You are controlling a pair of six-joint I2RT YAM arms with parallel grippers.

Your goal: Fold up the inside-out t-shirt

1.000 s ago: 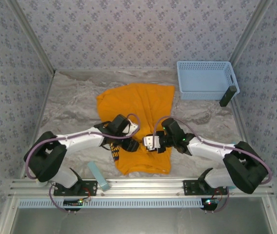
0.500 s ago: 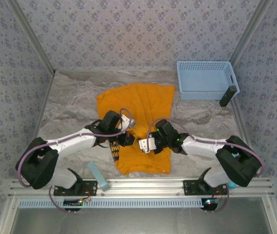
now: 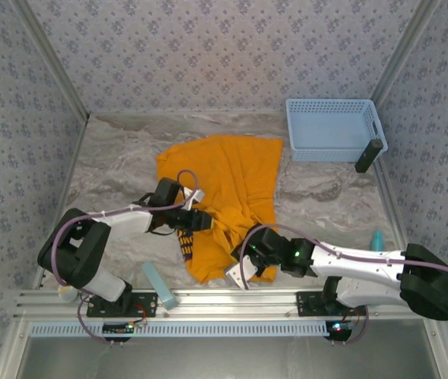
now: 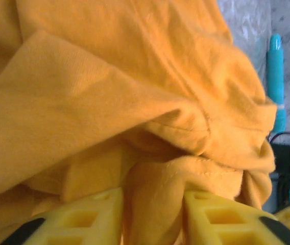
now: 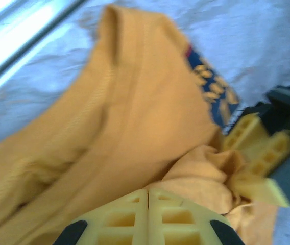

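The inside-out t-shirt [image 3: 228, 178] lies crumpled in orange-yellow folds mid-table, its dark lettering [image 3: 185, 242] turned up at the left edge. My left gripper [image 3: 201, 222] is at the shirt's left side. In the left wrist view a thick fold of the t-shirt [image 4: 135, 92] fills the gap between the left gripper's [image 4: 152, 196] yellow fingers and touches both. My right gripper [image 3: 242, 271] is low over the shirt's near hem. In the right wrist view the right gripper [image 5: 148, 191] has its fingers pressed flush, with a bunch of the t-shirt [image 5: 135, 117] right at their tips. The lettering [image 5: 211, 92] shows beyond.
A light blue basket [image 3: 334, 129] stands at the back right with a dark object [image 3: 368, 155] leaning at its right corner. A teal object [image 3: 159, 284] lies by the front rail on the left, and another teal object [image 3: 377, 239] lies to the right. The walls are close on three sides.
My right gripper has shut and pulled toward the near edge over the shirt's hem. My left gripper has shifted slightly left and back, with the cloth bunching between the two.
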